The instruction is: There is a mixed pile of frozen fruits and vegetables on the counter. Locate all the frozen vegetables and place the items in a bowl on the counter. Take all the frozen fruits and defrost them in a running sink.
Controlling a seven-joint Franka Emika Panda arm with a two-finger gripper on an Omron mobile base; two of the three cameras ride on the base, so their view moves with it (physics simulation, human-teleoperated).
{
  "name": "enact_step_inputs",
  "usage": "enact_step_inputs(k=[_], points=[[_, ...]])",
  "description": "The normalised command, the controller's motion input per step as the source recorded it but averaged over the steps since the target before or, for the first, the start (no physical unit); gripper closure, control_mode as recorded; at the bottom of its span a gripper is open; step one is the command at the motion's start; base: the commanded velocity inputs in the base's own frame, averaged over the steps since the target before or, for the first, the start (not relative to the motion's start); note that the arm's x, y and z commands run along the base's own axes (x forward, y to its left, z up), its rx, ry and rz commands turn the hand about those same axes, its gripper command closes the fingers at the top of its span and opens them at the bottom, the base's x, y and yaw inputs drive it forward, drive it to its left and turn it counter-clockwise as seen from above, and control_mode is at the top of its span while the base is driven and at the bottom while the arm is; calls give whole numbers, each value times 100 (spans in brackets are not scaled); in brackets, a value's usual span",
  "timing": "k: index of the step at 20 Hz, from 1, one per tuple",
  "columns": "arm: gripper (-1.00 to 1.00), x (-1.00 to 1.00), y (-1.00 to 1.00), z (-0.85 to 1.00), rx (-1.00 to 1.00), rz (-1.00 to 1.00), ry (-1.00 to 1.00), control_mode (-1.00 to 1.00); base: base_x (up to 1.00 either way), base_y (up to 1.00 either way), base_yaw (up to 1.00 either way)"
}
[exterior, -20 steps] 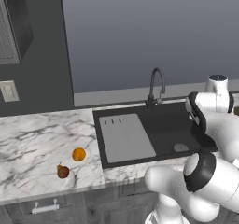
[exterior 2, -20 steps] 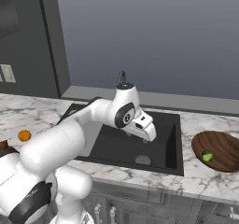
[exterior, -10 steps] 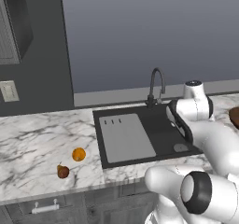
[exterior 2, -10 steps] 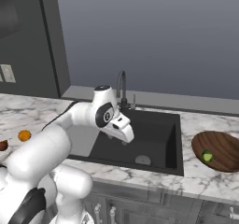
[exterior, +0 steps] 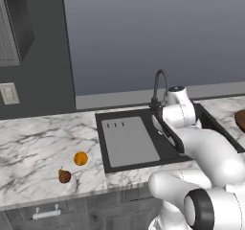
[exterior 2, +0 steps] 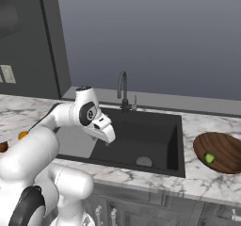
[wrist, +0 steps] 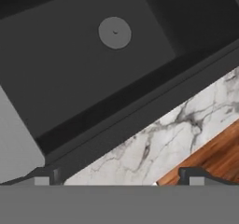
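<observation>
**Claw Spread Over the Sink; Fruits on the Left Tabletop, Bowl on the Right**

Left section of the tabletop (exterior: 33, 147): the brown stemmed fruit (exterior: 64, 176) lies near the front edge, and the orange ball (exterior: 80, 158) sits just beside it, slightly further back and to the right. The two are close but apart. Both rest on white marble with grey veins.

Centre: the sink (exterior 2: 155, 140) is set into the tabletop, with its light grey ribbed drainboard (exterior: 129, 140) on the left side and the black basin on the right. The dark gooseneck tap (exterior 2: 122, 91) stands at the rear rim. The round drain (wrist: 115, 32) is visible on the basin floor. The claw (exterior 2: 107, 138) hangs above the left part of the basin, its fingers spread wide and holding nothing; the two fingertips (wrist: 46, 175) stand far apart in the hand view.

Right section: the bowl (exterior 2: 221, 152) rests on the tabletop to the right of the sink, clear of its rim. A pale yellow-green bit (exterior 2: 209, 157) lies inside it, toward the left.
</observation>
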Motion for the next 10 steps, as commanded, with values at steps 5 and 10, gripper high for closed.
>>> enact_step_inputs(k=[5, 10], points=[[-100, 0, 59, -2, 1, 5, 0, -100, 0, 0, 0], [-100, 0, 48, -4, 13, 23, 0, -100, 0, 0, 0]])
